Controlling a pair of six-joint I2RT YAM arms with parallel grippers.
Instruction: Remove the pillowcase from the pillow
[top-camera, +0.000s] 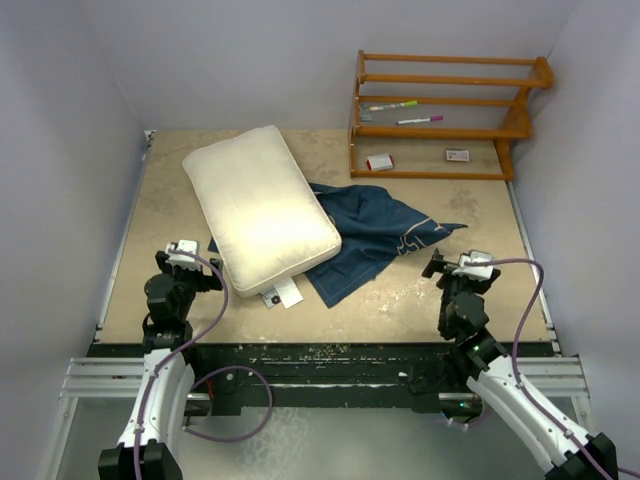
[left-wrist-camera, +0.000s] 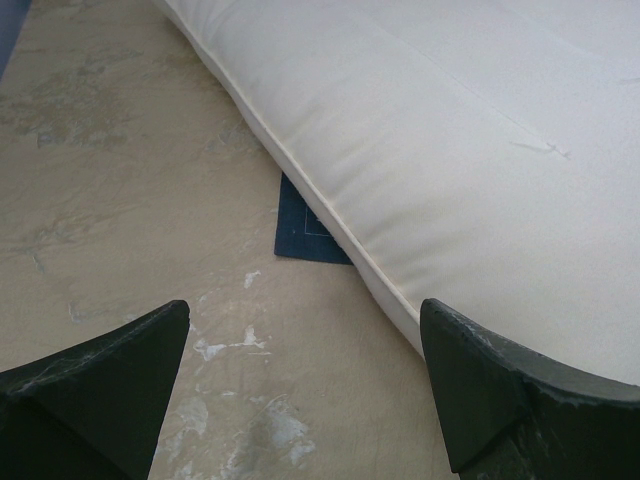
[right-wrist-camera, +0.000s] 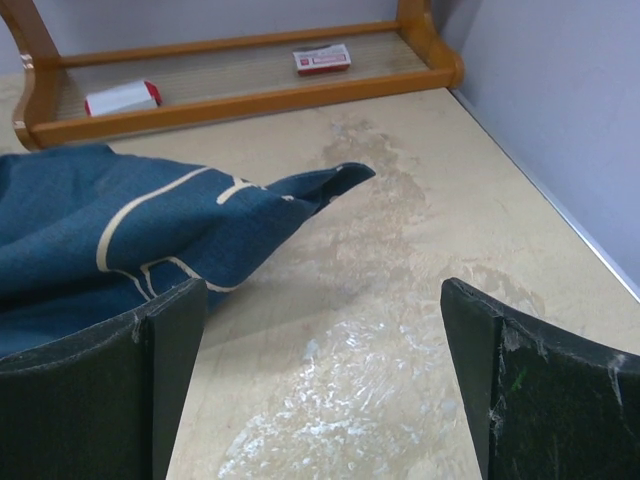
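Cream cotton lies bare: the pillow (top-camera: 262, 207) sits diagonally on the table (top-camera: 420, 300), wholly out of its cover, its white tag (top-camera: 288, 293) at the near short edge. Navy pillowcase (top-camera: 372, 234) is crumpled flat beside it to the right, with part of it pinned under the pillow; a small blue corner peeps out on the pillow's left flank in the left wrist view.

Both arms sit low near the front edge. Left gripper (top-camera: 187, 258) has its jaws spread wide and empty, just beside the pillow's near corner. Right gripper (top-camera: 462, 268) is likewise gaping, nothing between the fingers, near the pillowcase's pointed tip.

To my eye the job looks all but done. What could spoil it: a tug on the trapped cloth might drag the pillow along, toward the table's edge, since the pillow's weight rests on the fabric. A careless sweep of the left arm could nudge the pillow as well.

Tabletop is pale, scuffed and blotchy, with whitish scrape marks near the front. Plain lilac-grey walls close in three sides. A wooden rack (top-camera: 445, 115) at the back holds two markers (top-camera: 405, 112) and two small boxes (top-camera: 418, 158).
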